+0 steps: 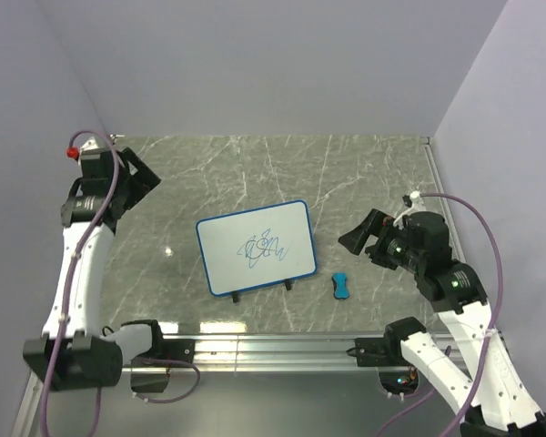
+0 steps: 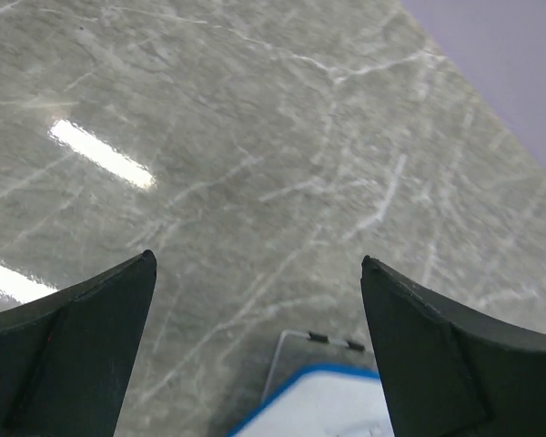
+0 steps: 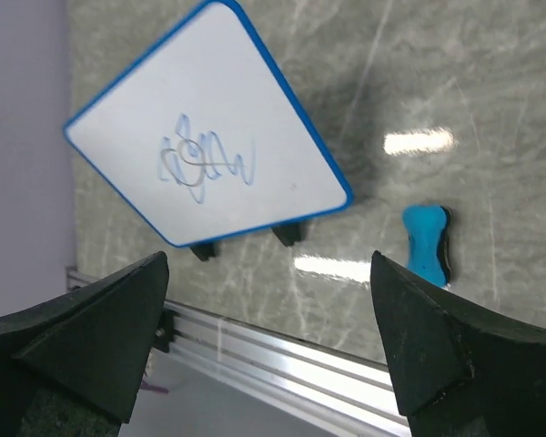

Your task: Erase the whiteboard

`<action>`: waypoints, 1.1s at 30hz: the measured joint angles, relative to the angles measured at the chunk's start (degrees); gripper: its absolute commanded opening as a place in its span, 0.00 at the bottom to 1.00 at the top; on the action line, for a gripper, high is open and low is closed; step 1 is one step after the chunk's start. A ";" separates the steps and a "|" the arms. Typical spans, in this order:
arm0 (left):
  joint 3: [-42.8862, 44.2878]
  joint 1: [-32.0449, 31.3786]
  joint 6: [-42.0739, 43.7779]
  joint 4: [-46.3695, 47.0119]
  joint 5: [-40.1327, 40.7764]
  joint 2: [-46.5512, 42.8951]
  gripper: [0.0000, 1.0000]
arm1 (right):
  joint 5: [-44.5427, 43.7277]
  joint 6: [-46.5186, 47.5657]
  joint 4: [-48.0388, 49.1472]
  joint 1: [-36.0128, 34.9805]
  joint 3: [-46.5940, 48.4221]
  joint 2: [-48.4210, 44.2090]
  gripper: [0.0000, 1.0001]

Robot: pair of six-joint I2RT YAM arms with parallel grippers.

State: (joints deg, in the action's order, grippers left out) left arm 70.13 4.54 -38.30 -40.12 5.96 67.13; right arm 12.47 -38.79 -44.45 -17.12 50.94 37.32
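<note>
At centre, scribbled whiteboard (image 1: 229,259); eraser (image 1: 341,286) near it; left jaws, right jaws apart.

The left arm (image 1: 75,264) and right arm (image 1: 473,341) had white shells and black joint housings. A lilac cable (image 1: 496,264) ran along each. A red knob (image 1: 71,152) sat upper left; green lights (image 1: 454,282) dotted the right arm. The fingers (image 2: 73,355) were matte black wedges.

Left gripper (image 2: 257,259) over grey stone table (image 2: 255,137), dark fingers (image 2: 73,355) wide apart. Corner of whiteboard (image 2: 332,405), blue edge, low between them. Tiny black marks (image 2: 318,338) just above corner. Bright light spots (image 2: 100,153) on table. Purple wall (image 2: 519,55) top right.
</note>
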 measured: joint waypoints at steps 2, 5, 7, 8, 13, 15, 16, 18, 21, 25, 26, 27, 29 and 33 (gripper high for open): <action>0.17 0.00 0.11 -1.81 -1.68 -3.61 0.99 | 0.44 0.85 -0.63 0.00 -0.98 1.31 0.97; -0.37 -0.02 0.35 -3.48 -5.84 -9.38 0.99 | 0.55 1.55 -2.03 0.00 -3.87 2.27 0.97; -2.58 -0.09 0.09 -3.43 -9.42 -13.42 0.99 | 0.46 1.84 -2.64 0.00 -5.81 2.64 0.94; -4.13 -0.11 -0.04 -3.52 -11.08 -15.32 0.99 | 0.46 2.01 -2.93 0.00 -6.75 2.80 0.88; -13.09 -0.28 -1.77 -4.11 -16.33 -23.28 0.99 | 0.94 3.10 -3.80 0.00 -11.54 6.58 0.77; -16.31 -0.42 -1.88 -4.50 -17.35 -25.53 0.99 | 1.33 3.26 -3.74 -0.07 -12.41 9.05 0.75; -17.40 -0.68 -1.88 -4.96 -17.64 -26.27 1.00 | 1.49 3.28 -3.61 -0.20 -12.61 10.91 0.74; -18.03 -1.33 -1.86 -6.03 -17.77 -26.73 0.99 | 1.53 3.23 -2.99 -0.39 -12.66 14.82 0.74; -18.05 -2.49 -1.79 -6.95 -17.86 -26.97 0.99 | 0.85 2.93 -2.05 -1.18 -12.66 19.23 0.73; -17.92 -4.61 -1.29 -8.87 -16.81 -28.06 0.99 | -0.55 2.89 -0.20 -3.23 -12.24 25.79 0.71; -17.79 -5.16 -1.16 -9.44 -16.50 -28.17 0.99 | -0.92 2.91 0.04 -3.56 -11.93 27.76 0.71; -17.49 -5.77 -0.85 -10.27 -16.09 -28.39 0.99 | -1.42 3.02 0.33 -3.96 -11.50 29.94 0.71; -17.03 -6.67 -0.24 -11.30 -15.15 -28.70 0.99 | -2.64 3.26 0.76 -4.68 -10.51 33.77 0.70; -15.93 -7.61 0.24 -12.50 -13.97 -28.79 0.99 | -4.28 3.76 1.97 -5.51 -9.25 38.16 0.69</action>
State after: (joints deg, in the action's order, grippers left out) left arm 54.19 -3.07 -38.06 -52.62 -8.01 38.35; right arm 8.19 -35.03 -42.48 -22.63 41.69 75.48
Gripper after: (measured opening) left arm 0.995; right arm 0.704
